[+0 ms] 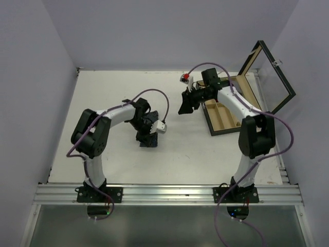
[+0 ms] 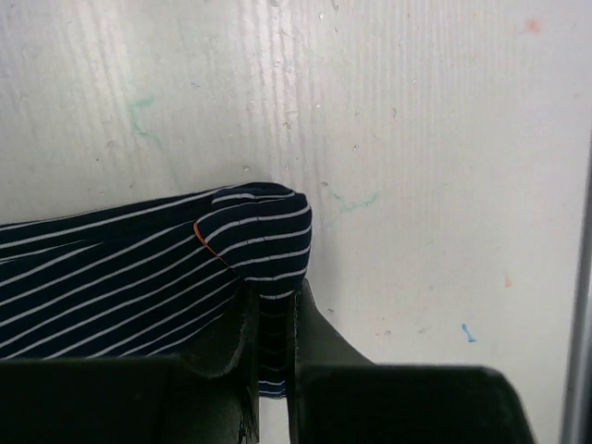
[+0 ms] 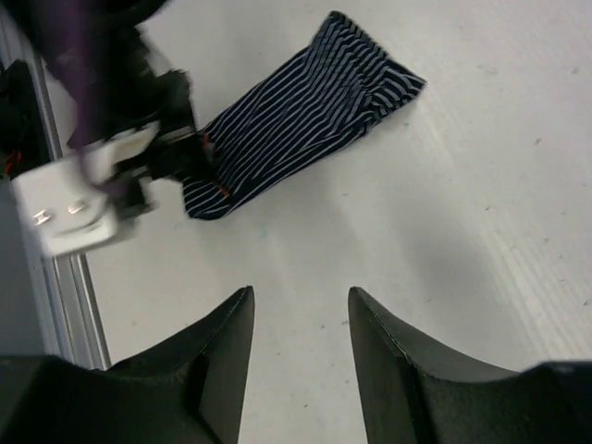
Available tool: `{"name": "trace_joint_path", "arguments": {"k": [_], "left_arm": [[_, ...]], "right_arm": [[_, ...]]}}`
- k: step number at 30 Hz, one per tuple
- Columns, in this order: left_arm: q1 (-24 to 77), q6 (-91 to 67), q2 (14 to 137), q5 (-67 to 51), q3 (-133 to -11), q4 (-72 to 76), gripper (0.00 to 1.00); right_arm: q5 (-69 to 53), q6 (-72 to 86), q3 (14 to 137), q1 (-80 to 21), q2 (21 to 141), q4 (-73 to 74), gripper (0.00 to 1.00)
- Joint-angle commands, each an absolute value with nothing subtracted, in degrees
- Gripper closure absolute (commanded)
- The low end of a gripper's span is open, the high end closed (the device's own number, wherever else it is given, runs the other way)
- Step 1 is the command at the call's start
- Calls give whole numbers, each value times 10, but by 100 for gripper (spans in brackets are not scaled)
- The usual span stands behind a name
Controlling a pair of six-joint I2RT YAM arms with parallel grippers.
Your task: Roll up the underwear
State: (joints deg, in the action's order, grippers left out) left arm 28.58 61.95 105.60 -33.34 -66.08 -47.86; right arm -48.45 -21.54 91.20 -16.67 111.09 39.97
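The navy striped underwear (image 2: 111, 268) was laid on the surface (image 1: 103, 92), stretched roughly from 12 to 6 o'clock in the top view. One end was pinched by the closed left fingers (image 2: 319, 347). The right fingers (image 3: 222, 351) were held open and empty, well apart at 2 o'clock.

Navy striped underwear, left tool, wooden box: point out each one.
navy striped underwear (image 3: 305, 116), right wrist view, middle of the cloth.
left tool (image 2: 274, 324), left wrist view, between its fingertips, shut on the cloth.
wooden box (image 1: 220, 116), top external view, bare compartment floor.
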Motion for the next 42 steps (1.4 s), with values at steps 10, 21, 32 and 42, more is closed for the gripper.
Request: {"name": "trace_joint_path", "arguments": {"k": [10,21,32,42], "left_arm": [[177,663,1371,-406,-893,-755,96],[177,613,1402,-424,-911,-754,92],[177,588,1397,-425,-907,-728,88],[173,561,1374,-424,-908,-691,82]], "right_arm": [[-348,-264,665,-358,889,194,48],[-288,-343,683,-498,1031,92,43],[-307,-357,683,-504,1085,58,41],[-385,-368,736,-501,1159,135,89]]}}
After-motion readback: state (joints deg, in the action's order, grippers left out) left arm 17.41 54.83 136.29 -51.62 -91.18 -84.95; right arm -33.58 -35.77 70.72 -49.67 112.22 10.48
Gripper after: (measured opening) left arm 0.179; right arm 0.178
